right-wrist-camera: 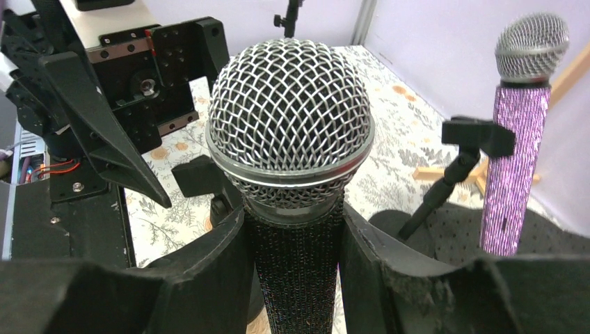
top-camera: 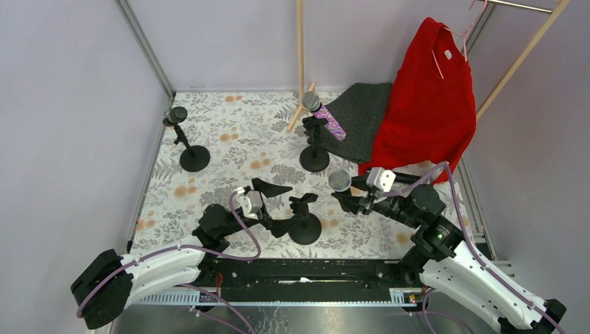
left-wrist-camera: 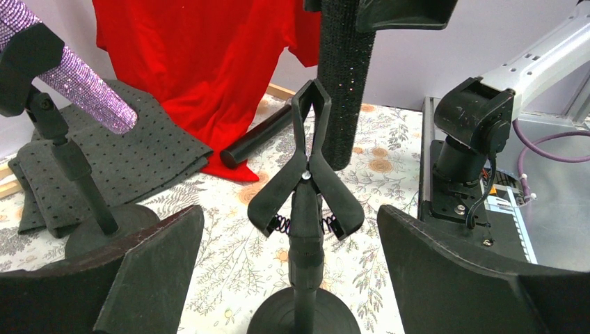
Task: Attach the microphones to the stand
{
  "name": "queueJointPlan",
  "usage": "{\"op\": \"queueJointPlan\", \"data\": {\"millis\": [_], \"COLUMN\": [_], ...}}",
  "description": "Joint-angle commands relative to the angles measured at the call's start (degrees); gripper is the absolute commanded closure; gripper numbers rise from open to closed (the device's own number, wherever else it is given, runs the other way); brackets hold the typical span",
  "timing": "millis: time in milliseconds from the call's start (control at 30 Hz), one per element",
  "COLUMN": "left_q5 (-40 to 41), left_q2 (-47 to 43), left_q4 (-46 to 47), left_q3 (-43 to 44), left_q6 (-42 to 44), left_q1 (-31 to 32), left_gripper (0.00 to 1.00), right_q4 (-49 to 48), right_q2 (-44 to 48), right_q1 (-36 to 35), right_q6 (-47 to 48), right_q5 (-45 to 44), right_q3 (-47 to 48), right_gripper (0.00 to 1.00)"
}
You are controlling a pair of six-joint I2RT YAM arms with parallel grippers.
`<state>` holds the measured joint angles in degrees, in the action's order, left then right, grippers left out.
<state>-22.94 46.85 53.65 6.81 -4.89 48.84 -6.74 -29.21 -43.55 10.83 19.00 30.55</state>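
Observation:
A black microphone (top-camera: 339, 180) with a silver mesh head (right-wrist-camera: 291, 111) is clamped upright in my right gripper (top-camera: 358, 198) (right-wrist-camera: 296, 233). It hangs just right of the near stand (top-camera: 305, 226), whose spring clip (left-wrist-camera: 309, 167) is shut and empty. My left gripper (top-camera: 280, 207) (left-wrist-camera: 290, 229) is open, its fingers on either side of that stand's clip and not touching it. The glittery purple microphone (top-camera: 327, 118) (right-wrist-camera: 518, 139) sits in the middle back stand (top-camera: 314, 158). Another black microphone (top-camera: 177, 115) sits in the back left stand (top-camera: 195, 158).
A red shirt (top-camera: 428, 104) hangs on a wooden rack at the back right, over a black perforated mat (top-camera: 358, 115). A black tube (left-wrist-camera: 257, 142) lies by the shirt's hem. Grey walls close in the floral table (top-camera: 229, 139) on three sides.

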Motion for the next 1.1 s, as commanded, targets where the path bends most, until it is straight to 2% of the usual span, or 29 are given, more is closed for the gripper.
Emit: {"op": "queueJointPlan", "data": {"millis": [0,300,433,933,1000,1067], "left_q5": [-3.0,-4.4,-5.2,-5.4,-5.4,-5.0], "left_q2": [0.9,1.7,2.1,3.9,3.8,3.5], "left_q4": [1.3,-0.7,-2.3,-3.0,-3.2,-3.2], "left_q3": [3.7,4.8,5.2,6.2,6.2,6.1], "left_q6": [1.4,1.7,2.2,1.6,1.6,1.3], "left_q1": [0.1,0.1,0.1,0.1,0.1,0.1], "left_gripper": [0.01,0.04,0.14,0.41,0.49,0.61], "right_q4": [-7.6,-6.0,-5.4,-4.8,-4.3,-4.1], "right_q2": [-2.5,-8.4,-10.8,-13.5,-14.1,-14.6], "right_q1": [-0.2,-0.2,-0.2,-0.2,-0.2,-0.3], "right_q6": [4.7,9.8,10.3,11.0,11.3,11.5], "right_q5": [5.9,13.2,15.0,21.9,22.7,23.3], "right_q3": [4.5,9.0,10.5,12.6,13.0,13.4], "right_gripper": [1.0,1.0,1.0,1.0,1.0,1.0]}}
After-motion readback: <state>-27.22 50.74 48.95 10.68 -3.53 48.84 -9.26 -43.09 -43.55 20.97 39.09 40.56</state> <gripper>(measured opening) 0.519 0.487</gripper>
